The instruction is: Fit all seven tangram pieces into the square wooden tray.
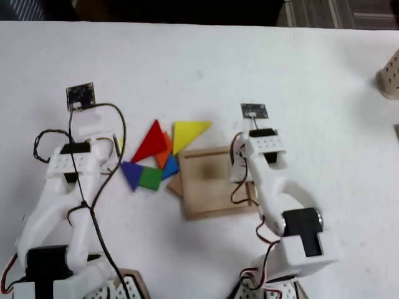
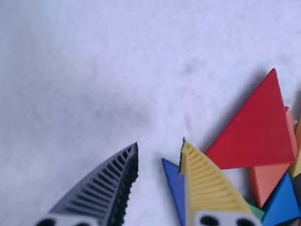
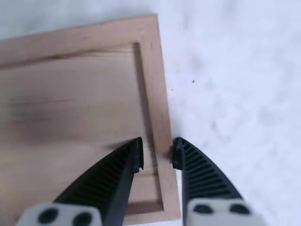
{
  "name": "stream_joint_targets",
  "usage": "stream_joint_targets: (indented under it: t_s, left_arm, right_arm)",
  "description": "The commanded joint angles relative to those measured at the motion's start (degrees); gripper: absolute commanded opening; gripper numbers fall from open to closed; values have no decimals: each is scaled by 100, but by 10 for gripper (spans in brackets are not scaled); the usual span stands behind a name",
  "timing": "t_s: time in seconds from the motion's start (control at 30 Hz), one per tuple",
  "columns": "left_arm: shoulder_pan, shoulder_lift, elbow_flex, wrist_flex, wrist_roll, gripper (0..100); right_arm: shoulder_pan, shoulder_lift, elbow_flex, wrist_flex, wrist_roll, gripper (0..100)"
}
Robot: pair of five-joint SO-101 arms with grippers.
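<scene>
The square wooden tray (image 1: 209, 187) lies empty at the table's centre. Left of it the pieces are clustered: red triangle (image 1: 151, 142), yellow triangle (image 1: 189, 132), orange piece (image 1: 164, 156), green square (image 1: 150, 178) and two blue pieces (image 1: 131, 172). My left gripper (image 2: 160, 145) is open, low over bare table just left of the cluster; its yellow finger (image 2: 204, 188) is beside a blue piece (image 2: 173, 186), with the red triangle (image 2: 256, 132) farther off. My right gripper (image 3: 156, 153) is open, its fingers on either side of the tray's (image 3: 70, 103) right rim.
A tan flat piece (image 1: 175, 185) pokes out at the tray's left edge. Cables loop around the left arm (image 1: 68, 187). A pale pegged object (image 1: 389, 78) stands at the far right edge. White table stretches wide behind the pieces.
</scene>
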Motion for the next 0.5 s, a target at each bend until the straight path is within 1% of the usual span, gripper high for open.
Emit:
stream_joint_targets:
  t_s: [0.0, 0.1, 0.23, 0.33, 0.47]
  left_arm:
    - [-40, 4, -343, 35, 35, 177]
    - [-31, 4, -343, 35, 35, 177]
    - [-31, 4, -343, 35, 35, 177]
    - [-31, -4, -343, 44, 35, 177]
    - [-40, -4, -334, 44, 35, 177]
  right_arm:
    - [-198, 4, -246, 259, 466, 95]
    - [-136, -312, -53, 189, 976, 95]
    - [-312, -716, 624, -75, 1705, 98]
    - [-251, -1209, 870, -110, 1785, 98]
    - [75, -2229, 1204, -330, 1864, 106]
